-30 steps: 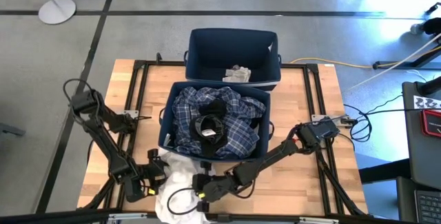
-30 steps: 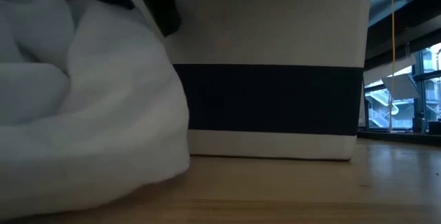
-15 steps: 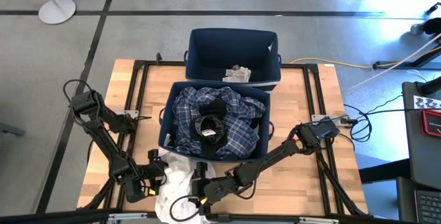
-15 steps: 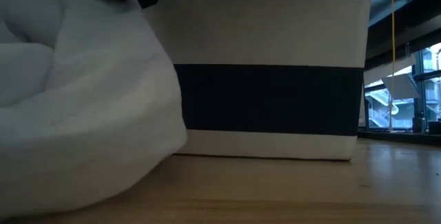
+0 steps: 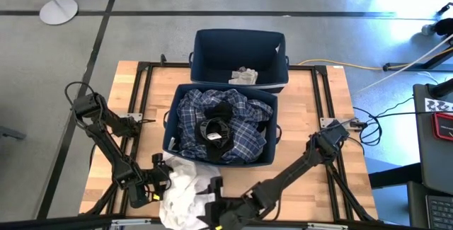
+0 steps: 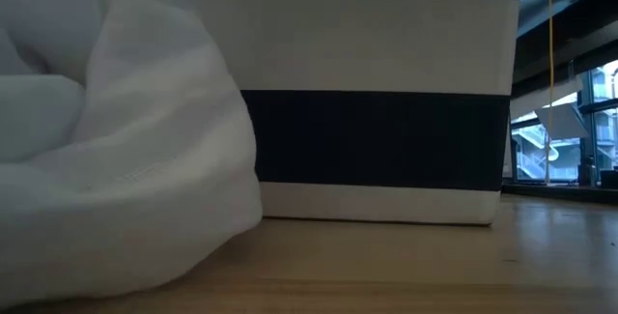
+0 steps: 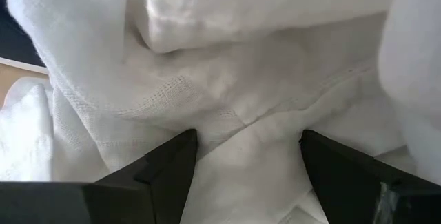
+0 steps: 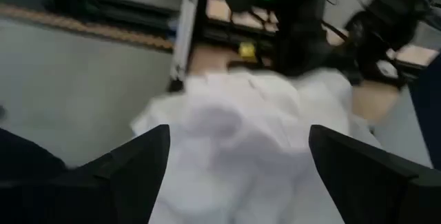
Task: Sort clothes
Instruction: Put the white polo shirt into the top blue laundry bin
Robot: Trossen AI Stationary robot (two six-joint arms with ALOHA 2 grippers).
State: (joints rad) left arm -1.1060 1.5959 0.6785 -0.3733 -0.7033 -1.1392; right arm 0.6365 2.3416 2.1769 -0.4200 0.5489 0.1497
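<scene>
Now the crumpled white fabric garment (image 5: 182, 191) lies on the wooden surface (image 5: 311, 180) just before the near navy fabric bin (image 5: 219, 127), which holds plaid and black clothes. Both the left gripper (image 7: 244, 165) and the right gripper (image 8: 238, 158) have their fingers spread, released, at the garment. Next, I judge, one must clench a fold and lift it toward a bin.

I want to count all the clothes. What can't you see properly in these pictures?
- Near bin, high view: the plaid shirt covers whatever lies beneath.
- Low view: the white garment and the bin's striped wall block the rest.
- White garment, high view: cut off by the bottom edge.
- Right wrist view: blurred.
</scene>
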